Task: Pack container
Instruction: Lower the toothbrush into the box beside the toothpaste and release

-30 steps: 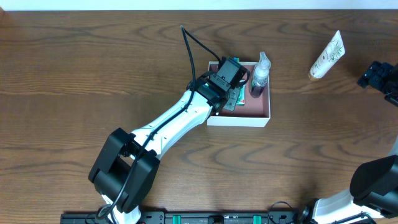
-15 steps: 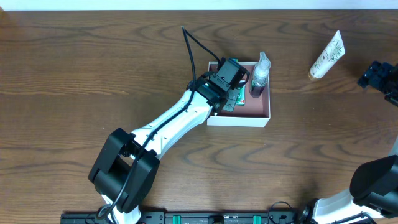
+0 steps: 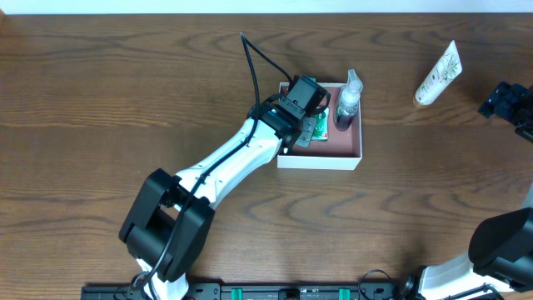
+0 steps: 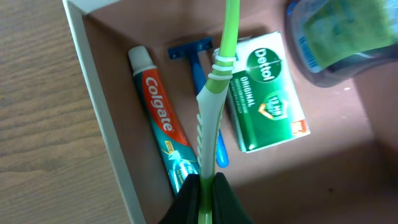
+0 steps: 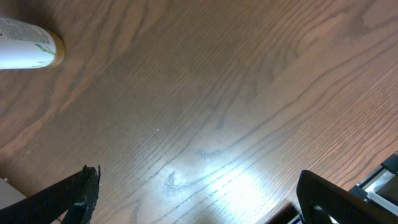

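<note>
L hand (image 4: 203,186) is clamped narrow on the handle of a green toothbrush (image 4: 210,112), held above the container (image 3: 319,160), just right of centre in overhead.

Already inside, per L wrist view:
- toothpaste (image 4: 163,124) along the left wall
- blue razor (image 4: 189,48)
- green soap box (image 4: 267,93)
- bottle (image 4: 336,31) at upper right

Step judged: toothbrush to be laid in. Best lowered flat and parallel btwn toothpaste and soap, and released only once low. Brush end to be kept clear of the bottle.

R hand (image 5: 199,180) is spread wide w/ nothing held, at far right edge of overhead. A tube (image 3: 439,73) lies on the desk (image 3: 125,83), upper right, not yet packed.

Vs 1 s ago: L wrist and cable are shifted a hair up-left. Container, bottle, tube and R hand are unchanged.
</note>
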